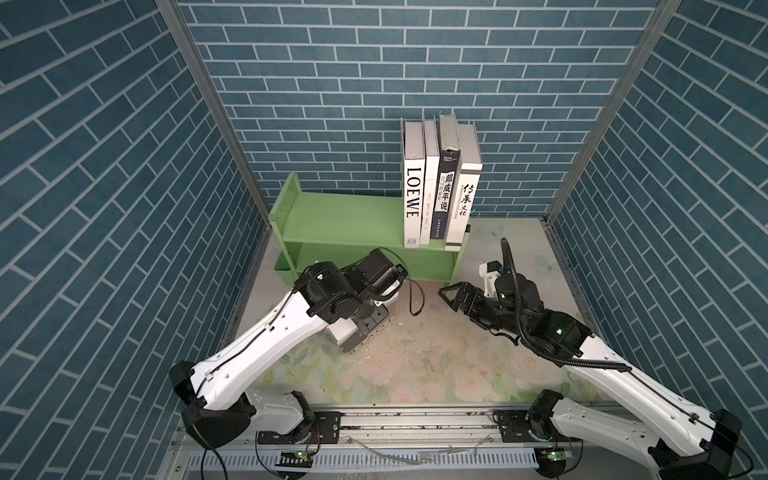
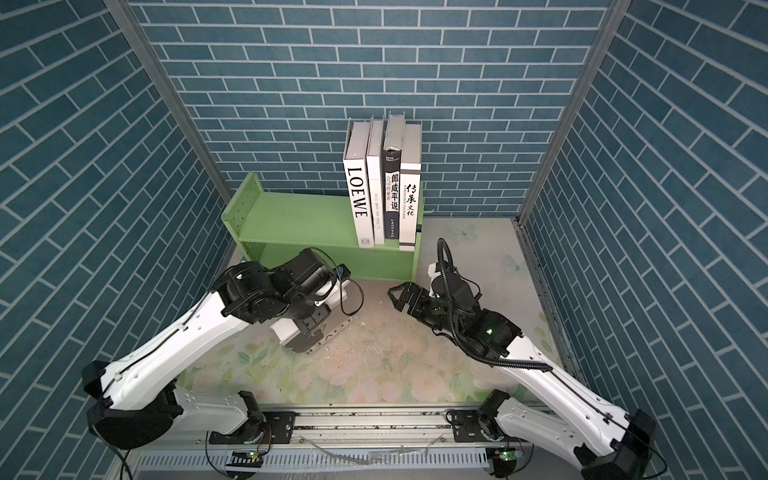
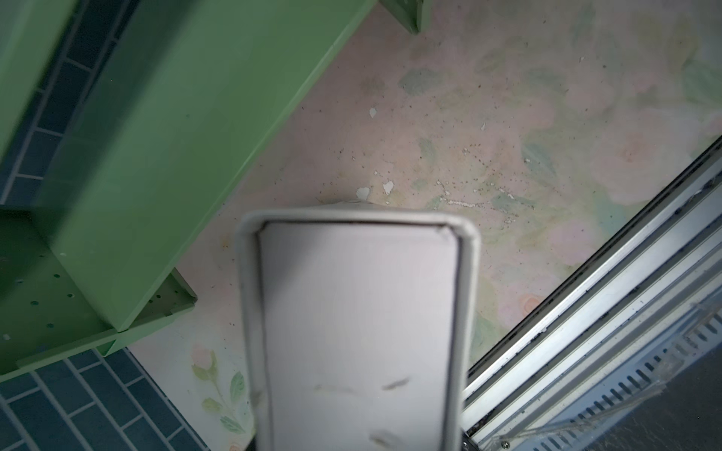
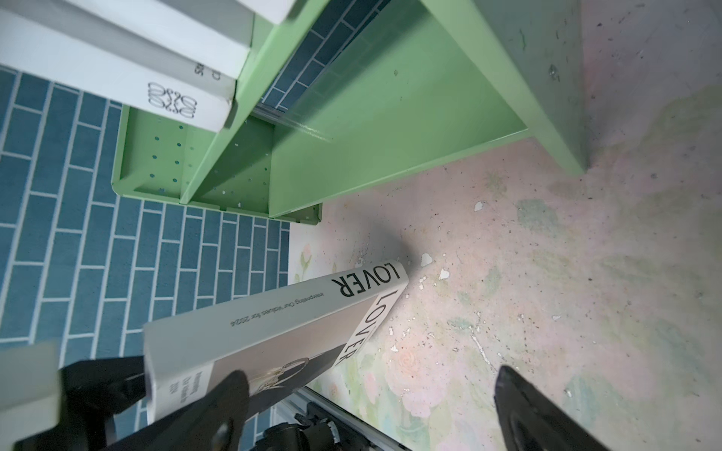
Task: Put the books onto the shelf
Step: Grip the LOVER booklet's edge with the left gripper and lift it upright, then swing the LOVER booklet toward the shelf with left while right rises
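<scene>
Smack against the lens in the left wrist view: the LOVER book (image 3: 357, 332), page end on, with the green shelf (image 3: 176, 136) close by. Right wrist view shows it tilted just in front of the shelf, left gripper (image 4: 101, 380) clamped on its near end. The right gripper (image 4: 369, 375) gapes wide, holding nothing. Both top views: the book's under the left wrist, in front of the shelf's left half, and four books (image 1: 440, 187) stand upright at the shelf top's right end. Looks like a stiff, hefty hardcover with slick covers, so I'd pinch across both covers near the spine.
</scene>
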Robot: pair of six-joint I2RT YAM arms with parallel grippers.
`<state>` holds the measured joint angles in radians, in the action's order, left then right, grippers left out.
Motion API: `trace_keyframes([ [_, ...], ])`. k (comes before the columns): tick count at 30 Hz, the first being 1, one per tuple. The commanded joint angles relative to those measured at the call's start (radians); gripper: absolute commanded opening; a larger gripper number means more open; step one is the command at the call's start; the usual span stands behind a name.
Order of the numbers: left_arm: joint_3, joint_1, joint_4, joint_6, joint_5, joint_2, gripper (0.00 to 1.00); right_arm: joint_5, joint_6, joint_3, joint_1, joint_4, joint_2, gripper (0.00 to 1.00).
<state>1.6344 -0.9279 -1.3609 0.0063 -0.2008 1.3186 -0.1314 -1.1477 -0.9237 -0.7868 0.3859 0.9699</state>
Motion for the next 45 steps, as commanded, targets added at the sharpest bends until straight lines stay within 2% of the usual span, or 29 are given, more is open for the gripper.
trace_keyframes([
  [1,0.079,-0.046,-0.055,-0.08,-0.094,-0.087,0.2,-0.203,-0.094,-0.082,0.034,-0.013,0.069,0.98],
  [5,0.195,-0.096,-0.157,-0.16,-0.158,-0.127,0.2,-0.29,-0.127,-0.198,0.04,0.002,0.158,0.98],
  [12,0.523,-0.098,-0.267,-0.204,-0.083,-0.144,0.18,-0.377,-0.131,-0.381,0.078,0.011,0.224,0.98],
  [15,0.551,-0.098,-0.149,-0.176,-0.069,-0.219,0.17,-0.402,-0.114,-0.486,0.082,0.011,0.252,0.98],
  [19,0.327,-0.098,0.303,-0.061,0.051,-0.426,0.17,-0.435,-0.109,-0.621,0.113,0.032,0.274,0.98],
  [20,0.301,-0.098,0.36,-0.041,0.079,-0.45,0.17,-0.446,-0.11,-0.66,0.12,0.051,0.281,0.98],
  [22,0.298,-0.097,0.408,-0.019,0.128,-0.459,0.17,-0.451,-0.11,-0.723,0.132,0.117,0.286,0.98],
  [25,0.382,-0.097,0.316,0.0,0.18,-0.383,0.15,-0.465,-0.123,-0.767,0.147,0.223,0.275,0.98],
  [30,0.488,-0.098,0.146,0.026,0.273,-0.225,0.12,-0.477,-0.186,-0.722,0.178,0.388,0.198,0.98],
  [34,0.477,-0.098,0.141,0.042,0.338,-0.168,0.11,-0.496,-0.309,-0.629,0.188,0.466,0.104,0.98],
  [37,0.469,-0.098,0.113,0.06,0.342,-0.135,0.11,-0.473,-0.391,-0.589,0.2,0.531,0.033,0.97],
  [41,0.399,-0.098,0.12,0.07,0.325,-0.121,0.09,-0.42,-0.508,-0.495,0.211,0.508,-0.062,0.97],
  [45,0.327,-0.1,0.119,0.088,0.27,-0.112,0.08,-0.343,-0.684,-0.315,0.213,0.398,-0.181,0.97],
])
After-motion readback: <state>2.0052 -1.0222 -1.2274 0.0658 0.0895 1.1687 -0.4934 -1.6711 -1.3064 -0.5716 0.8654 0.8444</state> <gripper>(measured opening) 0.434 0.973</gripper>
